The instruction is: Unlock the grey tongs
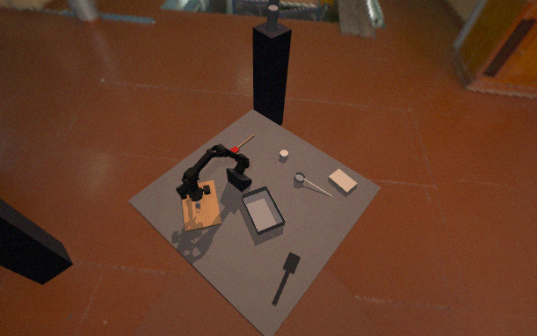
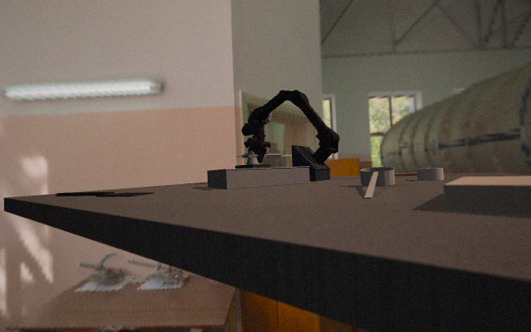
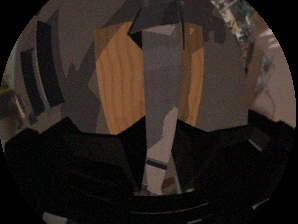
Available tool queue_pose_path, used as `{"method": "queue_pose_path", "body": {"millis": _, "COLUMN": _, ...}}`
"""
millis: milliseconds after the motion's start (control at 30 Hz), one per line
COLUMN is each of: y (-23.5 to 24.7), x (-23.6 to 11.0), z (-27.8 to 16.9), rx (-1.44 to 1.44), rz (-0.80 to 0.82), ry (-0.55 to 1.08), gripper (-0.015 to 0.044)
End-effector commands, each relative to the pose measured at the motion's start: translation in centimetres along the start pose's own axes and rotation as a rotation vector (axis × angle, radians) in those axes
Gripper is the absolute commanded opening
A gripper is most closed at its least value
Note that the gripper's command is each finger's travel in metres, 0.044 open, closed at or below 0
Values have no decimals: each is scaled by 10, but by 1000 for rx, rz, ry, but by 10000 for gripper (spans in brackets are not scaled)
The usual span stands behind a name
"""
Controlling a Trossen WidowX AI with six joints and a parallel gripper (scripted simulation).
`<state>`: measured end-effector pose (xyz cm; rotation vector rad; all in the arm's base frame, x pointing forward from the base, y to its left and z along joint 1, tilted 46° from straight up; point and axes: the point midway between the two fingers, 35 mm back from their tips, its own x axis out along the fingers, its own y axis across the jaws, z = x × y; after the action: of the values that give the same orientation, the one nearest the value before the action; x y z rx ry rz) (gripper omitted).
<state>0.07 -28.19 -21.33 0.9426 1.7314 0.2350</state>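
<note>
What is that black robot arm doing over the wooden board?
The black robot arm is bent over the wooden board, and its gripper is shut on a pair of grey tongs. In the wrist view the tongs point down toward the board. The roasting tin beside the board has nothing resting across it now. The tongs are not let go of yet, and these views do not show whether they are unlocked. A black spatula lies nearer the table's edge.
</note>
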Motion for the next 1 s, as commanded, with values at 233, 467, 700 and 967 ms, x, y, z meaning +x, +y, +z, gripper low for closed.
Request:
{"method": "queue_pose_path", "body": {"millis": 233, "y": 1, "x": 20, "z": -2, "rx": -3, "rz": 1, "ry": 7, "gripper": -150}}
{"method": "queue_pose_path", "body": {"millis": 467, "y": 3, "x": 31, "z": -3, "rx": -3, "rz": 2, "ry": 7, "gripper": -150}}
{"method": "queue_pose_path", "body": {"millis": 700, "y": 4, "x": 42, "z": -3, "rx": -3, "rz": 2, "ry": 7, "gripper": -150}}
{"method": "queue_pose_path", "body": {"millis": 967, "y": 6, "x": 51, "z": -4, "rx": -3, "rz": 2, "ry": 7, "gripper": -150}}
